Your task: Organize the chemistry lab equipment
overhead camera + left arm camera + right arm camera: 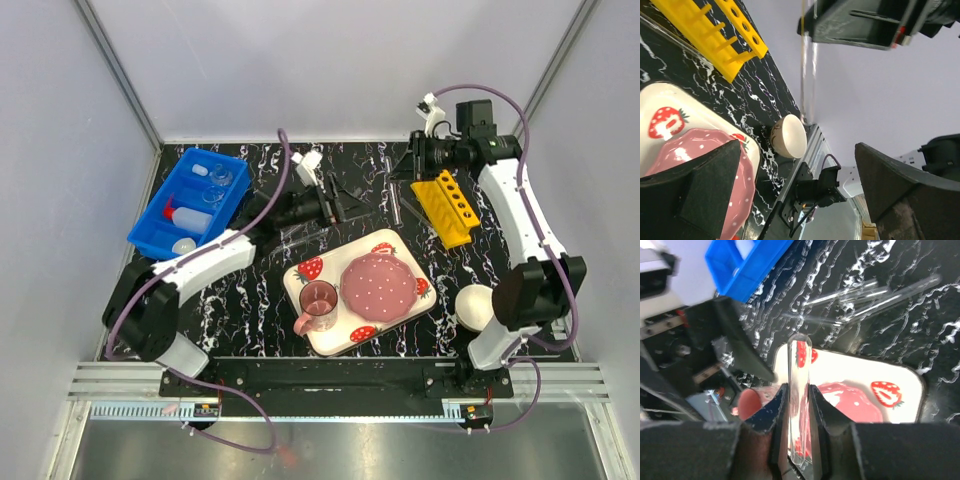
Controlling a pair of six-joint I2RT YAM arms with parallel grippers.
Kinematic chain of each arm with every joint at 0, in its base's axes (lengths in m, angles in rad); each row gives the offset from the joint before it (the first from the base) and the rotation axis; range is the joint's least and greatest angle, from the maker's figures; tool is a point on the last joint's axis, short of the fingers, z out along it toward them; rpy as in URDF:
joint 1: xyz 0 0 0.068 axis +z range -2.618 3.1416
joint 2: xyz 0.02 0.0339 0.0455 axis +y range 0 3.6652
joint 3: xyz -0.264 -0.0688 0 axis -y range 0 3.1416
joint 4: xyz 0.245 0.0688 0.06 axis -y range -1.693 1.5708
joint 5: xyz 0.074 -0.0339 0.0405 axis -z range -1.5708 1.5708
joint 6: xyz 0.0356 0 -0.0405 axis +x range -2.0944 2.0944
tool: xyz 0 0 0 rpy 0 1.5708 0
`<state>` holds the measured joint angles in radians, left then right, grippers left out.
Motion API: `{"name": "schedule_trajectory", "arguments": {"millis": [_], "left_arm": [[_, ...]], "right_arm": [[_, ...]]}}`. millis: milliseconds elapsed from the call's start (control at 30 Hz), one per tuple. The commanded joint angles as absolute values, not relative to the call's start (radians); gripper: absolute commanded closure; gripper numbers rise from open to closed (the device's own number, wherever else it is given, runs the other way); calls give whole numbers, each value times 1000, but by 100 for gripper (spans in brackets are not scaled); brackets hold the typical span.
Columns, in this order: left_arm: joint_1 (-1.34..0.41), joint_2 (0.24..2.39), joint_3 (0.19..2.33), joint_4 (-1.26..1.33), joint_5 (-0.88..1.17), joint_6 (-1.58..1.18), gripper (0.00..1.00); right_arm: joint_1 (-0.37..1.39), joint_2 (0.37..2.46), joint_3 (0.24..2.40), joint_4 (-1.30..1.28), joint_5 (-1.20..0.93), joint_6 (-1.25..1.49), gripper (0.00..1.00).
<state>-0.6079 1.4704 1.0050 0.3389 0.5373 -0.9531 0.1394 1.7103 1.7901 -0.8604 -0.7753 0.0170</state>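
The right gripper [798, 392] was clamped tight on a clear glass test tube [799, 365], holding it off the black marbled table [250, 300] near the far end of the yellow rack [447, 207]. More tubes [870, 292] lay loose on the table between the two arms. The left gripper [800, 195] stood wide apart with nothing in it, just beyond the strawberry tray [330, 335]. The squeeze bottle [188, 213] and small glassware [215, 180] sat in the blue bin [158, 195].

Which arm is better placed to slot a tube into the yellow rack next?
Right: the right gripper clamps a glass tube near the yellow rack; the left gripper is open, farther away.
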Motion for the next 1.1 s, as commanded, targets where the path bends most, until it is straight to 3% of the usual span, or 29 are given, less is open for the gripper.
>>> {"name": "schedule_trajectory", "arguments": {"millis": [0, 133, 333, 700, 733, 833, 1067], "left_arm": [[-679, 1572, 1118, 489, 482, -1006, 1], [-722, 1656, 1167, 526, 471, -1031, 2], [-768, 1724, 1224, 590, 477, -1074, 14], [-778, 1743, 1207, 626, 505, -1115, 49], [-776, 1744, 1207, 635, 512, -1121, 58], [-778, 1753, 1207, 656, 526, -1141, 69], [-778, 1755, 1198, 681, 540, -1169, 74]], "right_arm": [[92, 1597, 1680, -703, -942, 159, 81], [54, 1525, 1582, -612, -1012, 268, 81], [34, 1474, 1473, -528, -1038, 325, 80], [17, 1456, 1416, -457, -1068, 382, 80], [15, 1451, 1411, -454, -1066, 382, 80], [17, 1437, 1381, -428, -1066, 391, 80], [17, 1404, 1333, -388, -1066, 396, 79]]}}
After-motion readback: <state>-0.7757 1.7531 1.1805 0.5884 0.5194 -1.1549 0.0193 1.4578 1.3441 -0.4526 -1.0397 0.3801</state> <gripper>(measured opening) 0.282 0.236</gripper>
